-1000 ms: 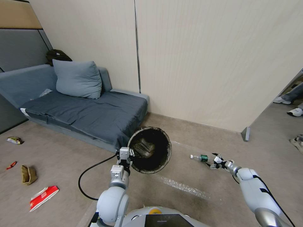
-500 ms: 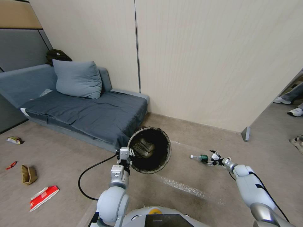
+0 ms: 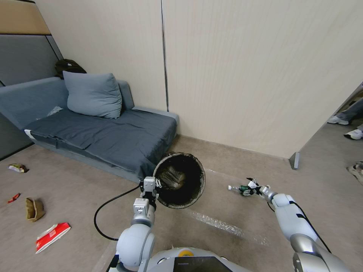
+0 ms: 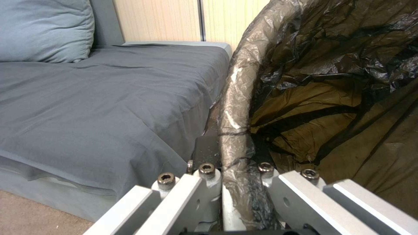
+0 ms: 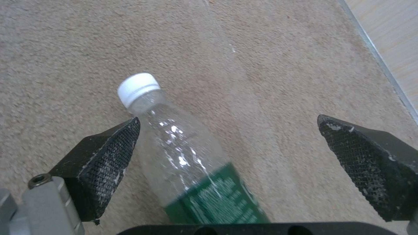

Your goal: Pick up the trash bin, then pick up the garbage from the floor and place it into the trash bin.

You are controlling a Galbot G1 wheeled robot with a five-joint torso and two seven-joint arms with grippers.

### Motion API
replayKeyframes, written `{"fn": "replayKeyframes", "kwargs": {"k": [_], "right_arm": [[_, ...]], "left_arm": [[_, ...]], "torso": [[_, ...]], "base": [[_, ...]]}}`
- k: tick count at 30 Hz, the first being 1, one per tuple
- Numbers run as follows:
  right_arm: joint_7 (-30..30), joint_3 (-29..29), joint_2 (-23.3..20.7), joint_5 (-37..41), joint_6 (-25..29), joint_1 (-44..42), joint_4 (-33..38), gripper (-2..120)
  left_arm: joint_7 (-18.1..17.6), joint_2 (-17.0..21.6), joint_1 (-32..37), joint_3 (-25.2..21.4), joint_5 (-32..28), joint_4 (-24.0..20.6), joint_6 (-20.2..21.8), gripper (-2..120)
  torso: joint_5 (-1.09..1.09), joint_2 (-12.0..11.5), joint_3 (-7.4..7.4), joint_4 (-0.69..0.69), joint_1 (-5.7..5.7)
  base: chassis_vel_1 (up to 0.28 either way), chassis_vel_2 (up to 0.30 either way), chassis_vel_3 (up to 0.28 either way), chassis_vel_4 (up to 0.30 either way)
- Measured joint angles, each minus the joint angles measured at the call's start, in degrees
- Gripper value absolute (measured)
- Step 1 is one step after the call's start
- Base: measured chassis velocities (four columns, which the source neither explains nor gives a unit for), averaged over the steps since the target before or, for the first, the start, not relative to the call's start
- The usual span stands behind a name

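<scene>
The trash bin [image 3: 180,180], lined with a black bag, hangs tilted with its mouth toward me. My left gripper [image 3: 149,187] is shut on its near rim. In the left wrist view the gripper [image 4: 237,195] pinches the bag-covered rim [image 4: 235,130]. A clear green-labelled bottle [image 3: 235,188] lies on the carpet to the right, and my right gripper [image 3: 246,187] is open around its labelled end. In the right wrist view the bottle [image 5: 187,163] lies between the fingers, close against one pad [image 5: 109,156]. More garbage lies far left: a red-and-white carton [image 3: 51,236], tan paper bag [image 3: 34,208], red scrap [image 3: 14,197] and yellow wrapper [image 3: 17,167].
A grey sofa [image 3: 106,139] with a cushion [image 3: 92,94] stands just behind the bin, against the wall. A black cable [image 3: 104,211] loops in the air by my left arm. A shiny clear strip [image 3: 219,224] lies on the carpet. A wall corner [image 3: 294,160] stands at the right.
My right gripper has moved left along the floor and now straddles the bottle. The left arm and the bin have not moved.
</scene>
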Motion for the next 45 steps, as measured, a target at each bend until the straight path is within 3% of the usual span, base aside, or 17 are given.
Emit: {"fn": "replayKeyframes", "kwargs": {"k": [26, 41, 45], "right_arm": [[1.95, 2.79, 2.05, -0.99, 0.07, -0.77, -6.29, 100], [2.79, 3.53, 1.00, 6.00, -4.72, 1.00, -9.72, 100], [2.84, 3.43, 2.01, 6.16, -4.84, 0.82, -9.65, 94]], "left_arm": [[-0.07, 0.11, 0.03, -0.01, -0.02, -0.16, -0.09, 0], [-0.12, 0.43, 0.15, -0.14, -0.03, -0.34, -0.09, 0], [-0.12, 0.52, -0.06, -0.11, -0.20, -0.34, -0.09, 0]], "torso": [[-0.01, 0.00, 0.00, 0.01, 0.00], [0.00, 0.00, 0.00, 0.00, 0.00], [0.01, 0.00, 0.00, 0.00, 0.00]], "base": [[0.000, 0.000, 0.000, 0.000], [0.000, 0.000, 0.000, 0.000], [0.000, 0.000, 0.000, 0.000]]}}
